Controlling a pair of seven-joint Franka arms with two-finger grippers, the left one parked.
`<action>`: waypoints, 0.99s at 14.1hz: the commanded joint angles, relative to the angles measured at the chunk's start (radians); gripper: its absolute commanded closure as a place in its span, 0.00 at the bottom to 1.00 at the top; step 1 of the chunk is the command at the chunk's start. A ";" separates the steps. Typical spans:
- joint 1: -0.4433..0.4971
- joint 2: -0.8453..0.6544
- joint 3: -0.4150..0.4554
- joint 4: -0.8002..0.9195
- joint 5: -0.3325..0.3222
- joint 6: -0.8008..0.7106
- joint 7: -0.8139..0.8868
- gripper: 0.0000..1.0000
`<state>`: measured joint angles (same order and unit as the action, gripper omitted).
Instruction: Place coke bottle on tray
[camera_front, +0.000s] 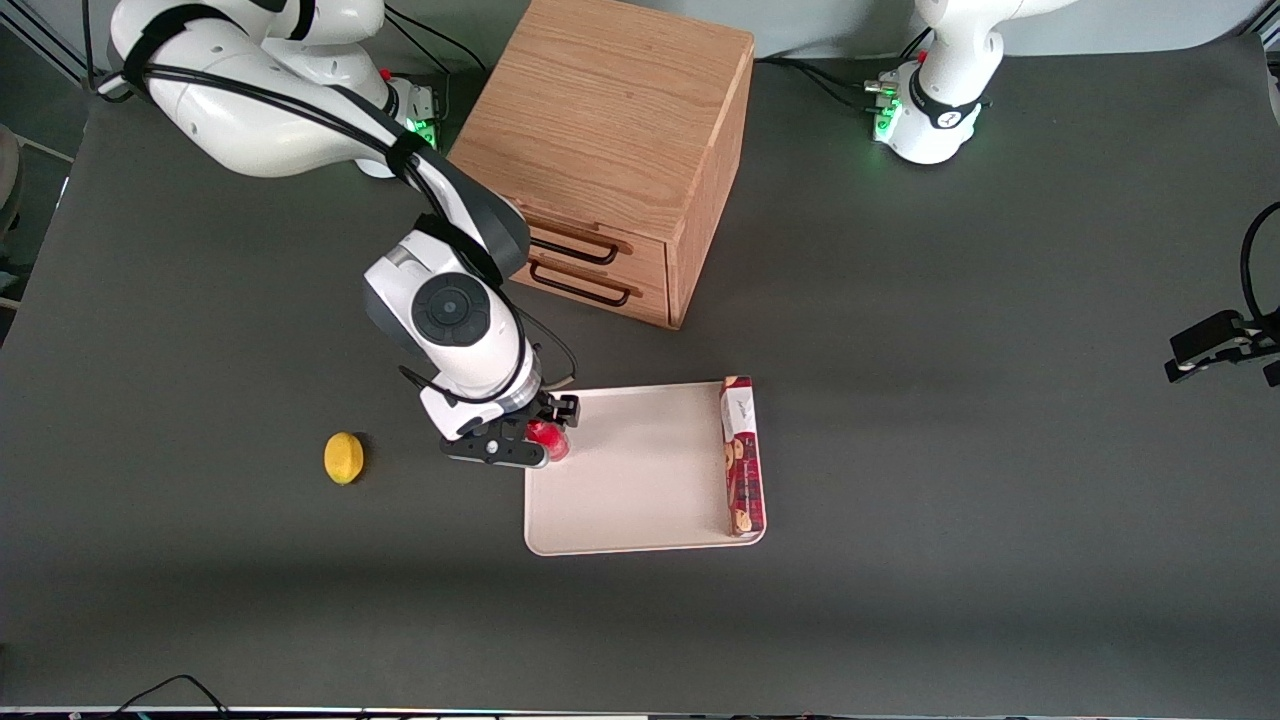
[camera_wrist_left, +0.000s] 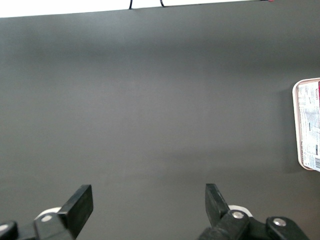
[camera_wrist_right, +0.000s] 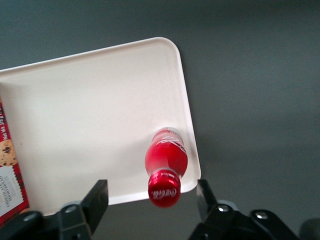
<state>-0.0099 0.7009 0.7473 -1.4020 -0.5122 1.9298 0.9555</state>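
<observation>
The gripper (camera_wrist_right: 152, 199) hangs over the bottle (camera_wrist_right: 166, 162), fingers wide apart, touching nothing. The bottle stands on the tray (camera_wrist_right: 90, 115) near a corner.

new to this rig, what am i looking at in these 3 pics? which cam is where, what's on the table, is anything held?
Two robot arms are bolted to a dark table; only one works. The front view looks down on the whole scene. The other two views come from cameras on each arm's wrist, looking past its own jaws.

On the table are a wooden drawer cabinet, a cream tray nearer the front camera than the cabinet, and a lemon toward the working arm's end. A biscuit packet lies along one tray edge.

The coke bottle stands upright on the tray, close to a corner. The working gripper hangs over it with its jaws open on either side, not touching. Nothing is held.
</observation>
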 joint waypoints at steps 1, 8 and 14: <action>-0.007 -0.104 0.069 0.104 -0.014 -0.234 0.017 0.00; -0.075 -0.516 -0.151 0.184 0.329 -0.693 -0.437 0.00; -0.027 -0.733 -0.595 -0.113 0.449 -0.620 -0.848 0.00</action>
<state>-0.0741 0.0234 0.2347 -1.3449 -0.0853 1.2195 0.1572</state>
